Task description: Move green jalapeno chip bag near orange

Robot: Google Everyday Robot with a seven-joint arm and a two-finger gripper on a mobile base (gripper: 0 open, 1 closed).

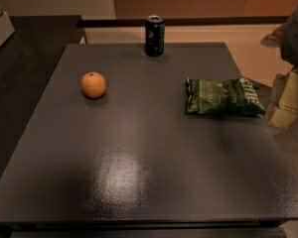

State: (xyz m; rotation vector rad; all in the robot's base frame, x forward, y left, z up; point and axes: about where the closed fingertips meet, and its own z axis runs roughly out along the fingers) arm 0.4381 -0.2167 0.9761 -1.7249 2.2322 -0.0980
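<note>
"So, where is your gripper [288,95] sitting?"

"Out at the right edge of my view. It is the pale part just off the right side of the table [139,182], near the right end of the green jalapeno chip bag [223,97]. It is released, not clenched. It does not look to be on the bag."

"And the bag itself?"

"It lies flat on the right half of the table, lettering up, close to the right edge. The orange [94,85] sits on the left half, well apart from it."

"How far along are you, then?"

"By my reading, nothing of the move is done. I have the whole job left: take hold of the bag, carry it leftward across the table and set it down beside the orange."

"Any containers?"

"Two. The bag looks closed at both ends, so I see nothing of what it holds. A dark blue soda can [154,35] stands upright at the far edge, behind the other two. I cannot tell whether it is opened or what is in it. I judge it to be out of the straight path from bag to orange."
</note>
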